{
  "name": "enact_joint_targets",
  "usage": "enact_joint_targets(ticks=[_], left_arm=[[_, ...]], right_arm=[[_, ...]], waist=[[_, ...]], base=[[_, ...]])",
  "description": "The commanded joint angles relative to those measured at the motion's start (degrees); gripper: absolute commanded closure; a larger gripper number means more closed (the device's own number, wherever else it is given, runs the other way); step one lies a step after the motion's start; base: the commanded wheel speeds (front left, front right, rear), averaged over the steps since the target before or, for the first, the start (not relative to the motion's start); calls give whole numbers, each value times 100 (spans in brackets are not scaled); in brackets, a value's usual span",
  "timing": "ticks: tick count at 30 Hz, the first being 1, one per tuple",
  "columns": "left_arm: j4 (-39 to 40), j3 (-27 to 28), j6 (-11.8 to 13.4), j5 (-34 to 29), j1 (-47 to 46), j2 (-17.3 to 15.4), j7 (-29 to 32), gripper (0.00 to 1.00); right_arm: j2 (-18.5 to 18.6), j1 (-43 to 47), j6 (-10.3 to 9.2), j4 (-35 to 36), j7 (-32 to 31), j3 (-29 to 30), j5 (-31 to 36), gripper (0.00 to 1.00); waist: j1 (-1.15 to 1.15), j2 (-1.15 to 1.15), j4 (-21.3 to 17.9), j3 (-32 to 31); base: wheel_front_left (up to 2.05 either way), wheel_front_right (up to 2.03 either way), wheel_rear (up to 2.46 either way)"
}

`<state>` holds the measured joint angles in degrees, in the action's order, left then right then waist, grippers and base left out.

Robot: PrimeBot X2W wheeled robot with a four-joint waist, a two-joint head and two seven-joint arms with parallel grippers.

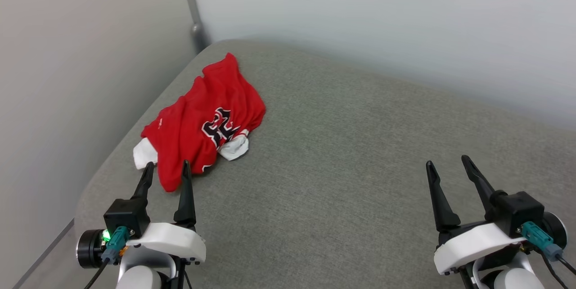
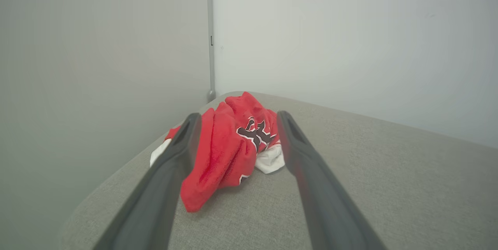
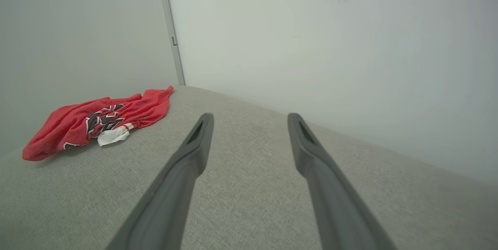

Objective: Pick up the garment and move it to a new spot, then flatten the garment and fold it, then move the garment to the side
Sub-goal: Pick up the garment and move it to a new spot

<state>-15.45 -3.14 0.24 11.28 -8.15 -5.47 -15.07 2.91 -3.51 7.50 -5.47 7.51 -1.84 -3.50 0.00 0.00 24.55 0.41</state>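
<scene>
The garment (image 1: 198, 122) is a red jersey with black white-edged lettering and white sleeve ends, lying crumpled near the far left corner of the grey cushioned surface. It also appears in the left wrist view (image 2: 227, 152) and in the right wrist view (image 3: 93, 121). My left gripper (image 1: 167, 168) stands open just in front of the garment's near hem, its fingertips level with the cloth's near edge and nothing held between them. Far to the right, my right gripper (image 1: 447, 163) is open over bare fabric, holding nothing.
The grey cushioned surface (image 1: 342, 154) has a rounded left edge dropping off beside the garment. Pale walls rise behind and to the left, with a thin metal post (image 1: 191, 5) in the corner. Bare grey fabric stretches across the middle and right.
</scene>
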Motion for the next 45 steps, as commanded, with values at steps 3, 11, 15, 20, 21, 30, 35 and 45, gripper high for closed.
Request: enact_joint_targets(ticks=[3, 11, 15, 20, 21, 30, 35, 45], left_arm=[[10, 38, -23, -7, 30, 12, -15, 0], [36, 131, 23, -14, -75, 61, -15, 0], [-15, 160, -32, 10, -299, 6, -15, 0], [-157, 264, -87, 72, -1178, -217, 154, 0], [-190, 271, -107, 81, -1422, -256, 221, 0], [-884, 580, -380, 458, -3384, -1073, 1621, 0], [-1709, 708, -606, 843, -3995, -1684, 2899, 0], [-2646, 840, -753, 1739, -3728, -2300, 5034, 0]], right_arm=[[0, -74, -2, 21, -14, -2, 34, 0], [0, -157, -2, 10, -67, -98, 48, 0], [0, -209, -2, 37, -90, -131, 75, 0], [27, -435, -2, 271, -250, -207, 209, 0], [64, -492, -2, 333, -288, -205, 238, 0], [321, -1022, -2, 903, -475, -151, 259, 0], [306, -1186, -2, 997, -418, -112, 256, 0], [217, -1393, -2, 711, -151, -169, 180, 0]], waist=[[0, 0, 163, 34], [0, 0, 126, 67], [0, 0, 24, 124], [0, 0, -307, 592], [0, 0, -374, 702], [0, 0, -1135, 2045], [0, 0, -1468, 2540], [0, 0, -1773, 2886]], base=[[0, 0, 0], [0, 0, 0], [0, 0, 0], [0, 0, 0], [0, 0, 0], [0, 0, 0], [0, 0, 0], [0, 0, 0]])
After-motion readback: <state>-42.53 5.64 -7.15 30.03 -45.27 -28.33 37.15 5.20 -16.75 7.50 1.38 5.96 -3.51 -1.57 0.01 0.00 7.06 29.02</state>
